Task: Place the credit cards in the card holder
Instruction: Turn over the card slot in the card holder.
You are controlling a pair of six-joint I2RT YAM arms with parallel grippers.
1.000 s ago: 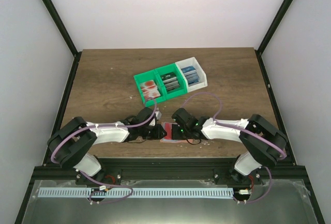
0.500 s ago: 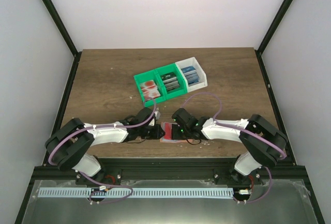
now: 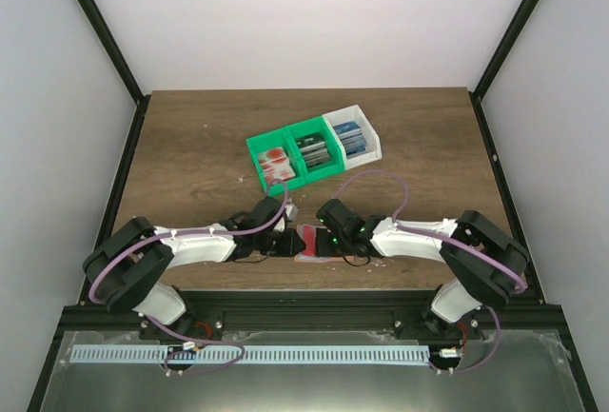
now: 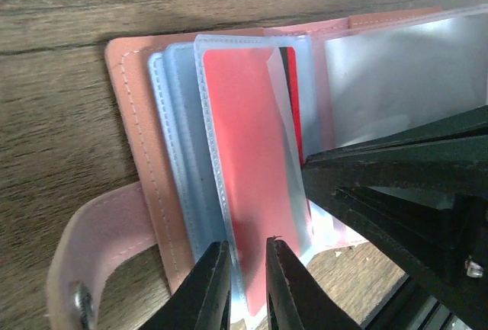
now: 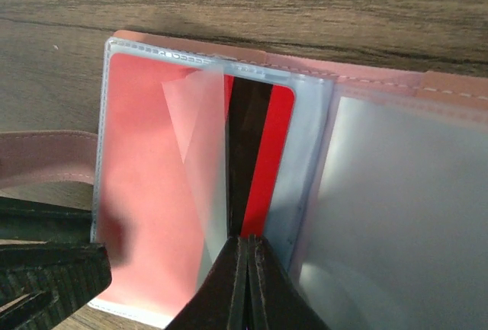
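The salmon card holder (image 3: 328, 256) lies open near the table's front edge, between both grippers. In the left wrist view its leather cover (image 4: 130, 116) and snap tab (image 4: 91, 246) show, with clear sleeves fanned on top. A red credit card (image 5: 263, 147) with a black stripe sits partly inside a clear sleeve (image 4: 252, 162). My right gripper (image 5: 248, 240) is shut, its tips against the card's near edge. My left gripper (image 4: 246, 250) is narrowly open over the sleeve's edge, with the sleeve showing in the gap.
Two green bins (image 3: 285, 160) and a white bin (image 3: 352, 136), joined in a row, stand mid-table with more cards in them. The right arm's dark fingers (image 4: 396, 185) crowd the holder's right side in the left wrist view.
The left gripper's jaws have narrowed. Both arms and the card holder stay about where they were.
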